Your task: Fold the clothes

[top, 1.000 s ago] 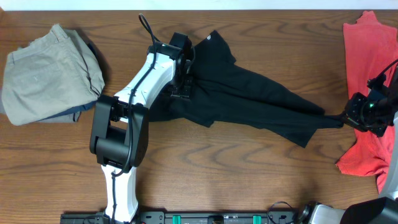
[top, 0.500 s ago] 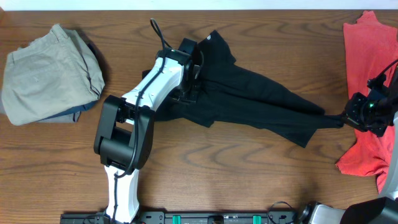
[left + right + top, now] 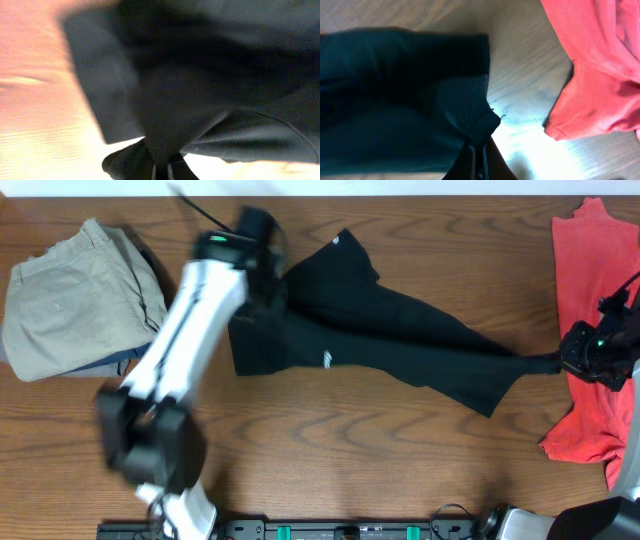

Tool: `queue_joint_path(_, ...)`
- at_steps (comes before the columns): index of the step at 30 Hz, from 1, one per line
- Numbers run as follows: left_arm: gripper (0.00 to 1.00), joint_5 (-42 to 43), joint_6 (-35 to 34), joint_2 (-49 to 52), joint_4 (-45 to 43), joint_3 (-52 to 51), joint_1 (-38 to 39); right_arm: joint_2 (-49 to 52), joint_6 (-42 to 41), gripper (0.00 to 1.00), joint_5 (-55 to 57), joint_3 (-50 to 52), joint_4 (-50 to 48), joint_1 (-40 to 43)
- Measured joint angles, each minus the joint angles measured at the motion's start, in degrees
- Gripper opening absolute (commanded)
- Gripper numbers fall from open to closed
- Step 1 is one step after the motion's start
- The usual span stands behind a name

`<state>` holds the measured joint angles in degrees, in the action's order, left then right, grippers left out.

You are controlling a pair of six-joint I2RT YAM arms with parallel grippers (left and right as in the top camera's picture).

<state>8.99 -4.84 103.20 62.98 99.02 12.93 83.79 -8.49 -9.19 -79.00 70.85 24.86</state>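
— where does the black shirt (image 3: 390,330) lie?
— stretched across the middle of the table (image 3: 330,450), from near the far edge, left of centre, out toward the right edge. each end is in a claw. the left claw (image 3: 162,167) has its fingers closed on a bunch of cloth at the far-left end. the right claw (image 3: 479,155) is pinched tight on a corner of the hem near the right edge.
— anything hard to read?
— plenty. the left arm (image 3: 185,330) is smeared with blur from above, and its wrist view is soft too; only the fingertips show, at the bottom, with cloth and bare table filling the rest. a small white logo mark (image 3: 327,359) shows on the shirt's near side. the coral-red garment (image 3: 590,270) is cut off by the right edge. the khaki trousers (image 3: 70,295) sit toward the far-left corner, something dark blue under them.
— and the arms?
— the left one reaches diagonally from the near edge toward the far edge. the right arm (image 3: 612,350) comes in from the right edge, above the red cloth.
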Motion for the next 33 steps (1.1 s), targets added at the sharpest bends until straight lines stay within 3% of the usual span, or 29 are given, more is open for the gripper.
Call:
queue_joint_path(9, 0.06, 1.38, -0.02, -24.41, -4.17, 1.55, -3.23, -0.09, 0.83, 0.01, -9.60, -3.10, -0.15, 0.00)
queue_joint_path(19, 0.06, -2.21, -1.38, -39.78, -6.34, 1.70, -3.30, -5.75, 1.84, 0.01, -12.26, -24.11, 5.57, 0.02)
queue_joint_path(25, 0.06, -5.18, -1.81, -40.26, -6.91, 2.82, -3.37, -8.11, 1.97, 0.01, -10.45, -28.92, 4.92, 0.00)
queue_joint_path(33, 0.06, -5.29, -2.01, -25.44, -7.87, 2.91, -3.41, 0.11, 2.05, 0.01, -8.96, -28.83, 1.60, -1.64)
